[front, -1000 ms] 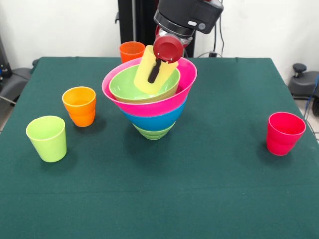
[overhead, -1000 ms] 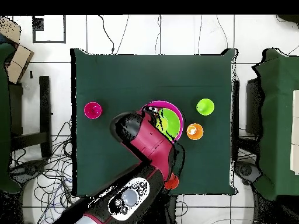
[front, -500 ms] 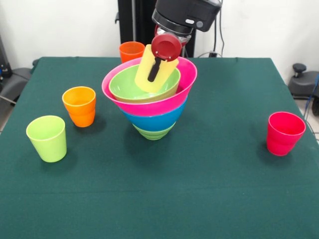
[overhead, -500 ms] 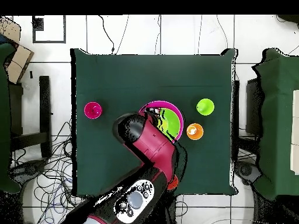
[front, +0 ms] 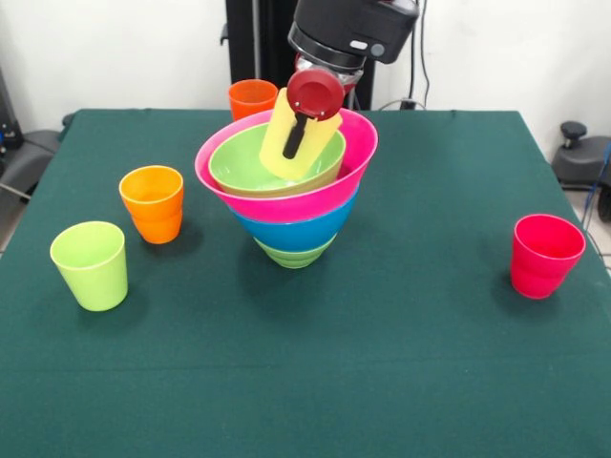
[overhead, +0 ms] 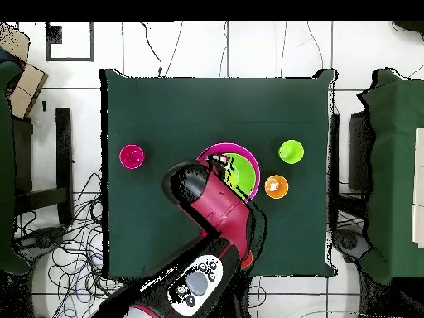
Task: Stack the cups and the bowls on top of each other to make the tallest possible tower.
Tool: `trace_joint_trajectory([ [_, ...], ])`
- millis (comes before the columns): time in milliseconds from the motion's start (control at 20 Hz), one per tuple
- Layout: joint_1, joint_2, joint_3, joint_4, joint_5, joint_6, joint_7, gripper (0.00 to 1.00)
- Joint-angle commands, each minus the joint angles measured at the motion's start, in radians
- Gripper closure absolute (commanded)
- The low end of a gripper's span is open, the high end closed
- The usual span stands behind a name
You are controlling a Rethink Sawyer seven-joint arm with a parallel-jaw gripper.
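Plastic tumblers of this kind are judged light, stiff and smooth-walled, so the pale yellow cup [front: 298, 135] should lift with little force but could slip or swing if pinched only at one spot on the rim. In the front view the claw [front: 304, 122] grips that cup by its wall: one dark finger [front: 296, 136] runs down the outside face, and the other is presumably inside, though it cannot be seen. A dark red part of the gripper sits just above the yellow cup, close under the wrist, its round end facing the camera.

The yellow cup is tilted, not upright. Its long axis leans with the upper end toward the picture's right and the lower end down-left, dipping into the small light green bowl [front: 250, 164]. That bowl sits in the pink bowl [front: 325, 197], which sits in the blue bowl [front: 296, 233], over the large green bowl [front: 294, 255] at the bottom; together they form the tower, near the middle of the table [front: 382, 382].

A grip lower on the wall, or across the mouth, would likely keep the cup straighter.

Loose cups stand well apart from the tower: a lime green cup [front: 90, 264], an orange cup [front: 152, 203], a second orange cup [front: 251, 96] behind, and a pinkish-red cup [front: 545, 255].
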Motion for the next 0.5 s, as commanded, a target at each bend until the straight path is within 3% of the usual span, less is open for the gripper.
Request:
trace_joint_trajectory([
  [50, -0.027, -0.027, 0.186, 0.090, -0.036, -0.076, 0.077, 1.00],
  [500, -0.041, -0.037, 0.201, 0.101, -0.049, -0.094, 0.070, 1.00],
])
